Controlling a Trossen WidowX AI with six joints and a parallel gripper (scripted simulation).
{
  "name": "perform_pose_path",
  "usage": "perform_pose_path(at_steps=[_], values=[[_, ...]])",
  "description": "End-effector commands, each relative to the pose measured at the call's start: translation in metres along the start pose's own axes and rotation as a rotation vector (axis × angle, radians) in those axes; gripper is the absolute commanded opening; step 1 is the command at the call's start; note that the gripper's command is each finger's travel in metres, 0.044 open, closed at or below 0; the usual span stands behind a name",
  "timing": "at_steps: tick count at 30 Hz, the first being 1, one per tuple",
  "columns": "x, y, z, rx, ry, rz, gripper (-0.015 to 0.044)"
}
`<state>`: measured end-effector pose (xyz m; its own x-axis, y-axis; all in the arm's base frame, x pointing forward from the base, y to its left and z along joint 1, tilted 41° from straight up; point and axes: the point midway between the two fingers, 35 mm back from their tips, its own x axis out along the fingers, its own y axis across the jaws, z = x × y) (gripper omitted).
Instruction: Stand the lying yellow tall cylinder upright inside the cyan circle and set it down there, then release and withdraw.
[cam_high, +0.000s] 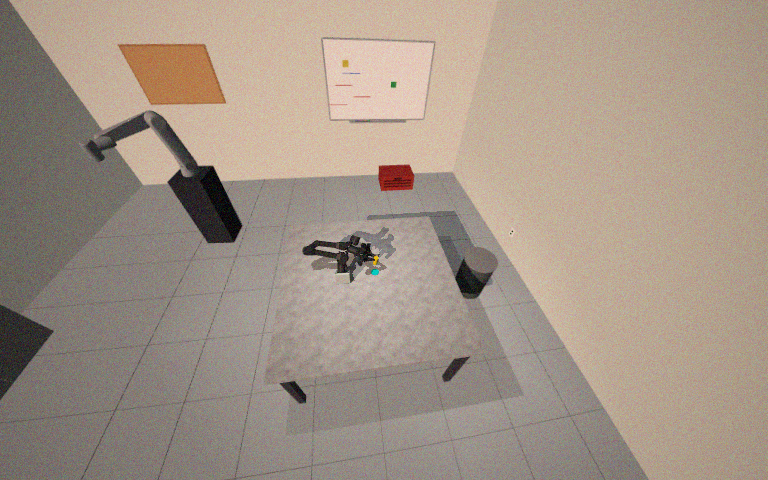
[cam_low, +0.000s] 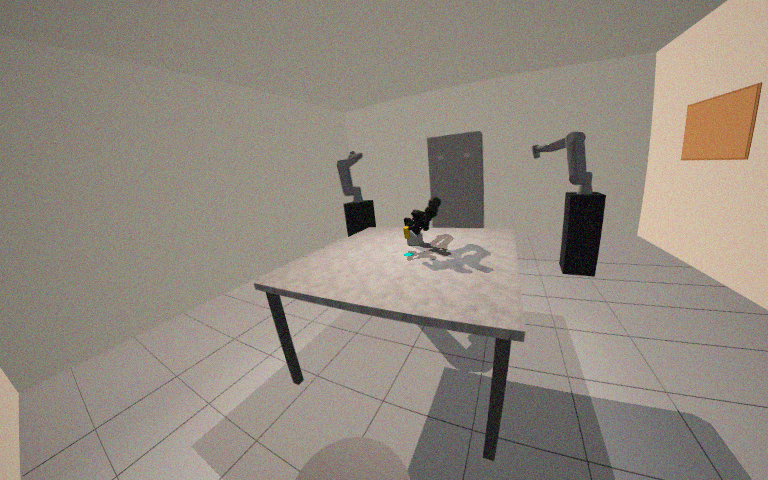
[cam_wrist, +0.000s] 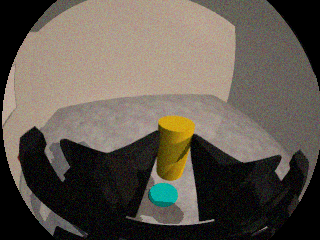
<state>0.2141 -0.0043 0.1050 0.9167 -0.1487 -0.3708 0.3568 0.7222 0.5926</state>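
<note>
The yellow tall cylinder is held in the air, close to upright in the exterior view. My gripper is shut on it, one finger on each side in the wrist view. The cyan circle lies flat on the table below the cylinder. Bare table shows between the cylinder's lower end and the circle in the wrist view. The cylinder does not touch the circle.
The table bears my arm's light base near the circle. Shadows of the arm fall on the table. A dark bin stands on the floor beside the table. Other grey arms on black pedestals stand away from the table.
</note>
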Motion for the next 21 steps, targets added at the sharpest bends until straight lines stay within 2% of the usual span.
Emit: perform_pose_path(at_steps=[1,21], values=[[0.004,0.0,-0.005,0.012,0.005,-0.014,0.0105],[0.016,0.004,-0.033,0.037,0.023,-0.065,0.0105]])
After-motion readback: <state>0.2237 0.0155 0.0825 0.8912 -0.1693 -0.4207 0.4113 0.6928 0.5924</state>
